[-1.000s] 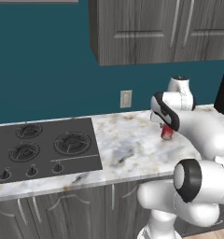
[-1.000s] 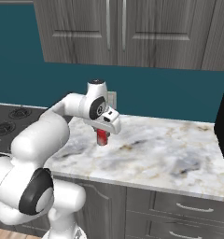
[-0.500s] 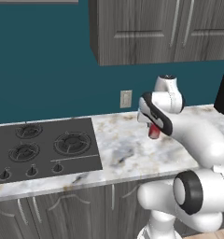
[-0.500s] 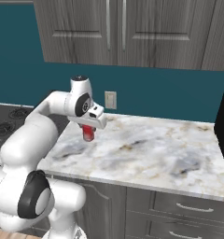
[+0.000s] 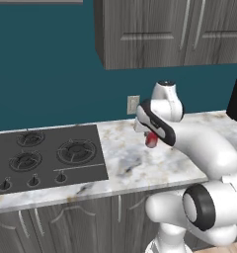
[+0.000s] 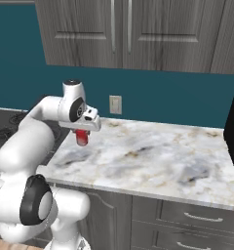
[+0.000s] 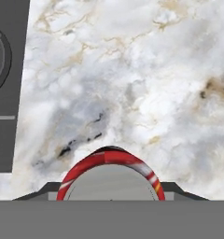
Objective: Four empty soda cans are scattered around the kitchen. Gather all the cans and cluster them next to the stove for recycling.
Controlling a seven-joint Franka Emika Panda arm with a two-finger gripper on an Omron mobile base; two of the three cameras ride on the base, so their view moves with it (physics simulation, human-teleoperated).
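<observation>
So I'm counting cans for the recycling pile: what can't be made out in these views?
- Soda can: upper part hidden by the tool in both base views; cut by the bottom edge in the hand view.
- Stove: left part cut by the frame edge in the left base view; arm covers much of it in the right base view.

Bare marble counter beside the stove, unobstructed.

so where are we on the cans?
Done: nothing visibly clustered yet; no can stands on the counter beside the stove. In hand: the gripper has its jaws shut on one red can, carried above the marble just right of the stove's edge. Left: set this one down by the stove, then fetch the others, which aren't in sight here.
</observation>
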